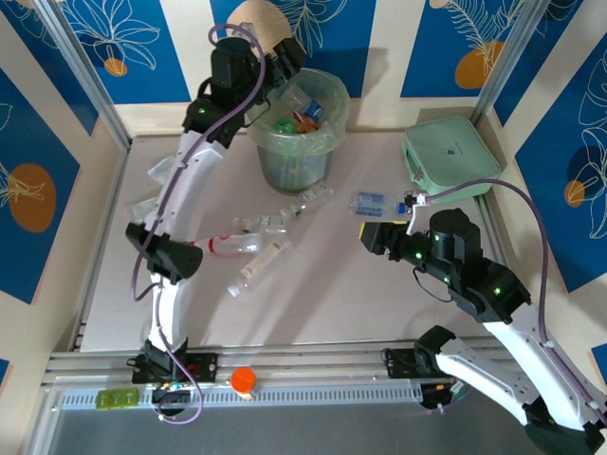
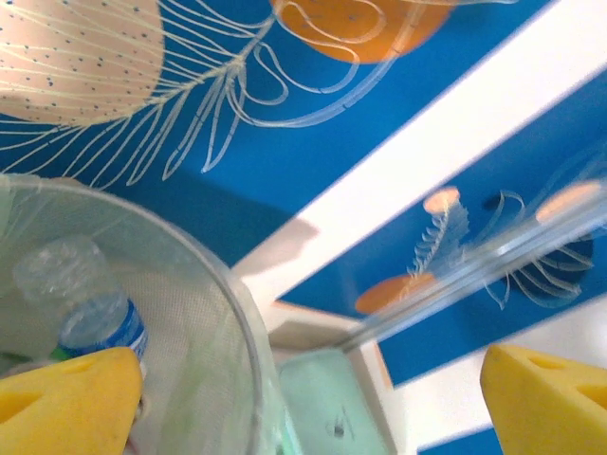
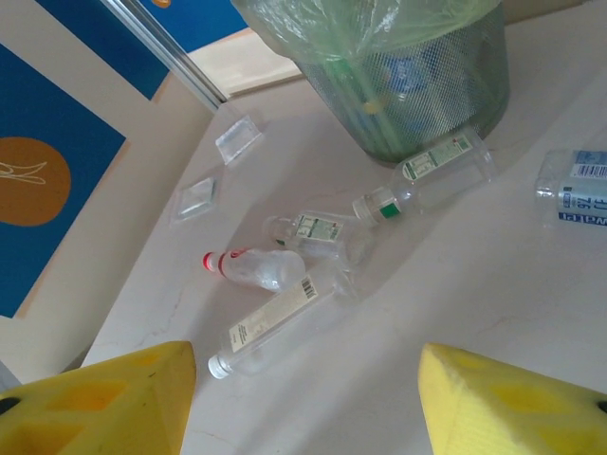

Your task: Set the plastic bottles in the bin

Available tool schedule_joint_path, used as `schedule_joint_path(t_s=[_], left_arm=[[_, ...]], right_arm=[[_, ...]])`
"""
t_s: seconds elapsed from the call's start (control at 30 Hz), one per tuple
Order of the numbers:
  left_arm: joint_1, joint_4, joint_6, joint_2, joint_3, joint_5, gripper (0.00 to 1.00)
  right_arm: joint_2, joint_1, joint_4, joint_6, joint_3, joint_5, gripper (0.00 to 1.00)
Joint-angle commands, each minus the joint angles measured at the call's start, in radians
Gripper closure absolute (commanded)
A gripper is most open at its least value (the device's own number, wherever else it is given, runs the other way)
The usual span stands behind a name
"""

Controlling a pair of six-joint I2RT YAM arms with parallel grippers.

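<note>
The pale green bin [image 1: 296, 123] stands at the back centre, its liner folded over the rim, with several bottles inside. My left gripper [image 1: 287, 64] hovers open over its far left rim; in the left wrist view my left gripper [image 2: 313, 398] holds nothing, and a blue-labelled bottle [image 2: 95, 313] lies inside the bin [image 2: 204, 322]. On the table lie a red-capped bottle [image 3: 251, 267], a long clear bottle [image 3: 275, 322], a small green-labelled one [image 3: 313, 230], a green-banded one [image 3: 427, 175] and a blue-labelled one [image 3: 574, 187]. My right gripper [image 3: 308, 398] hangs open and empty, near the blue-labelled bottle [image 1: 370, 203].
A flat mint green box [image 1: 450, 156] sits at the back right. Two flat clear trays [image 3: 237, 137] [image 3: 197, 197] lie along the left wall. An orange cap-like thing [image 1: 244, 380] rests on the front rail. Bare table lies between my right gripper and the front edge.
</note>
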Motion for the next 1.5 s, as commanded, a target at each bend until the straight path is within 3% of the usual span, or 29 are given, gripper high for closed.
schedule_joint_path(t_s=[0.0,0.27,0.43,0.53,0.7,0.87,1.13,1.17,1.3,1.47], left_arm=[[-0.049,-0.279,0.130,-0.101,-0.090,0.056,0.06],[-0.074,-0.237,0.128,-0.559,-0.816,0.163,0.01],[-0.068,-0.186,0.073,-0.784,-1.107,0.202,0.01],[-0.071,-0.172,0.075,-0.902,-1.235,0.227,0.01],[-0.071,-0.206,0.190,-1.034,-1.372,0.125,0.01],[-0.071,-0.142,0.275,-1.147,-1.498,0.061,0.01],[-0.071,-0.072,0.385,-1.224,-1.578,0.007,0.00],[-0.070,-0.059,0.393,-1.227,-1.586,0.010,0.00],[-0.069,-0.052,0.406,-1.215,-1.579,0.051,0.00],[-0.070,-0.049,0.405,-1.220,-1.584,0.069,0.00]], right_arm=[[-0.019,0.008,-0.040,-0.011,0.030,0.022,0.36],[-0.036,0.007,-0.071,0.006,0.015,0.065,0.36],[-0.013,0.004,-0.079,0.063,-0.009,0.146,0.36],[0.049,-0.024,-0.125,0.234,-0.010,0.239,0.38],[0.233,-0.153,-0.143,0.509,0.030,0.164,0.41],[0.465,-0.247,-0.224,0.736,0.134,0.179,0.43],[0.818,-0.406,-0.211,0.901,0.303,0.084,0.43],[0.861,-0.419,-0.201,0.914,0.324,0.076,0.42],[1.029,-0.470,-0.182,0.942,0.431,0.026,0.12],[1.220,-0.492,-0.259,0.977,0.596,0.012,0.02]])
